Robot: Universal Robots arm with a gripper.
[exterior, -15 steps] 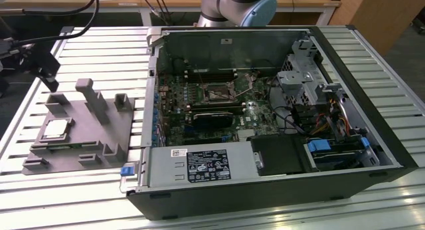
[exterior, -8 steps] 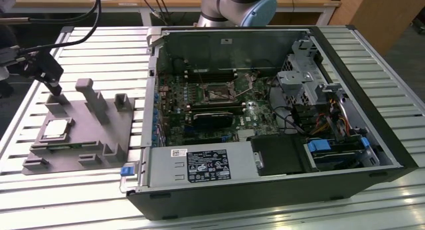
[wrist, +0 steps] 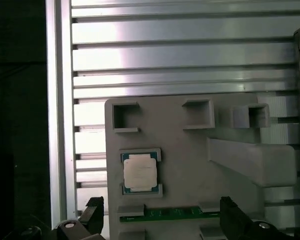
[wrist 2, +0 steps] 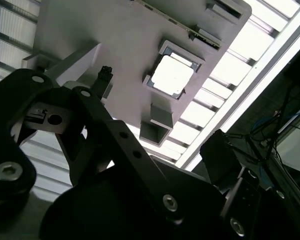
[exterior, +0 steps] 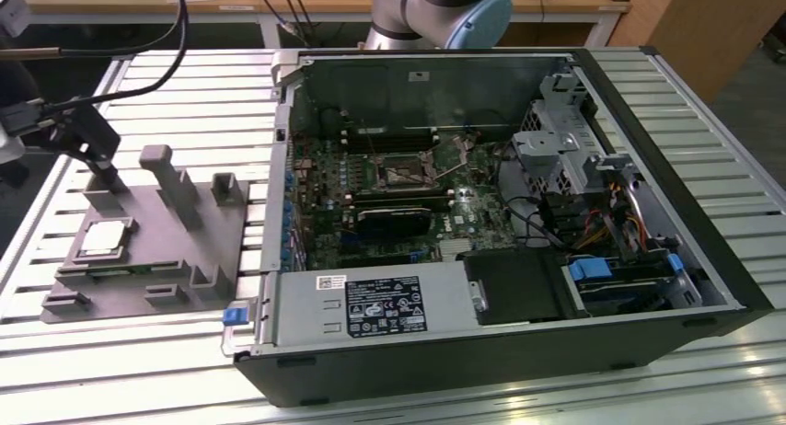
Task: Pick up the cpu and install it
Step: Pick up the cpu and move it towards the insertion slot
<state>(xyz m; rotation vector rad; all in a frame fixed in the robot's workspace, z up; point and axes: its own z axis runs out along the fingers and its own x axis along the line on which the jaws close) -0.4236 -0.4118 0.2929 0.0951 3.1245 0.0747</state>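
Observation:
The cpu [exterior: 105, 237] is a pale silver square chip lying flat in a recess of the grey holder block [exterior: 147, 259], at the exterior view's left. It also appears in both wrist views, cpu [wrist: 140, 172] and cpu [wrist 2: 171, 75], seated between small grey tabs. My gripper [exterior: 98, 172] hovers above the far end of the block, just beyond the chip and not touching it. Its black fingers [wrist: 92, 212] stand wide apart with nothing between them, so the gripper [wrist: 160, 215] is open. The motherboard's socket [exterior: 403, 172] lies inside the open computer case.
The open black computer case [exterior: 516, 351] takes up the middle and right of the slatted metal table [exterior: 737, 223]. Upright grey posts [exterior: 172, 181] rise from the holder block beside the chip. A green circuit strip [wrist: 162, 215] sits in the block near the chip.

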